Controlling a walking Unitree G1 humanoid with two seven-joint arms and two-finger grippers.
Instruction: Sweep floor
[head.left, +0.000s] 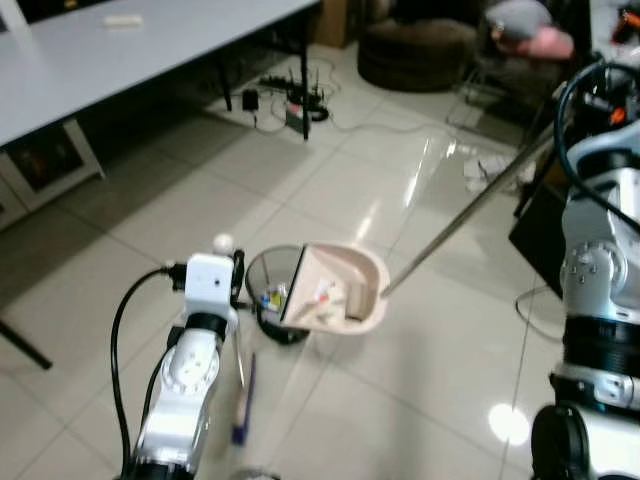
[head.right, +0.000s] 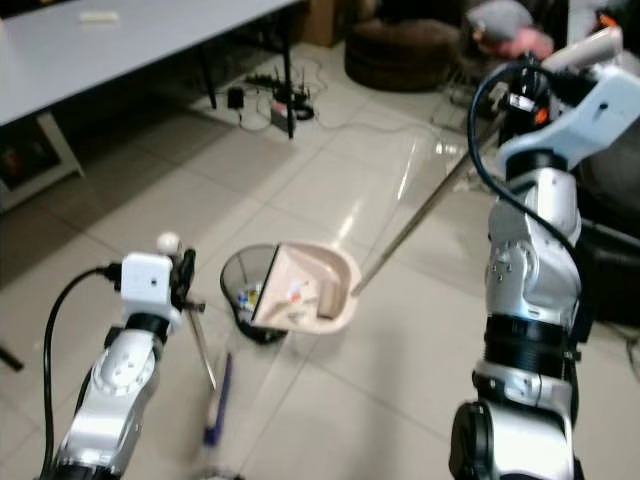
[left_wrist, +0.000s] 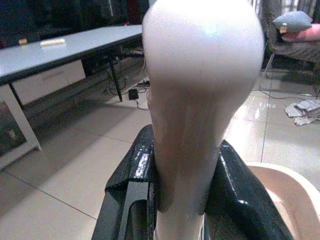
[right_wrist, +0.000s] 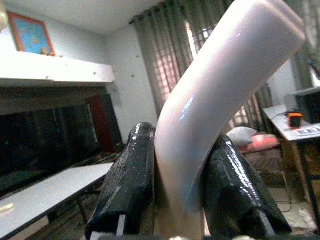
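A beige dustpan (head.left: 345, 290) hangs tilted over a black mesh bin (head.left: 266, 272), with scraps lying in both. Its long metal pole (head.left: 470, 215) rises to the right and ends in a white curved grip (right_wrist: 220, 85). My right gripper (right_wrist: 182, 170) is shut on that grip, high on the right (head.right: 530, 95). My left gripper (left_wrist: 182, 170) is shut on the broom's white handle (left_wrist: 200, 90), whose round knob (head.left: 223, 242) shows just left of the bin. The broom's shaft and blue part (head.left: 243, 400) slant down to the floor beside my left arm.
A grey table (head.left: 120, 50) stands at the back left, with a power strip and cables (head.left: 290, 105) under its end. A dark round pouf (head.left: 415, 50) and a chair with cushions (head.left: 530, 30) are behind. A crumpled cloth lies on the glossy tiles.
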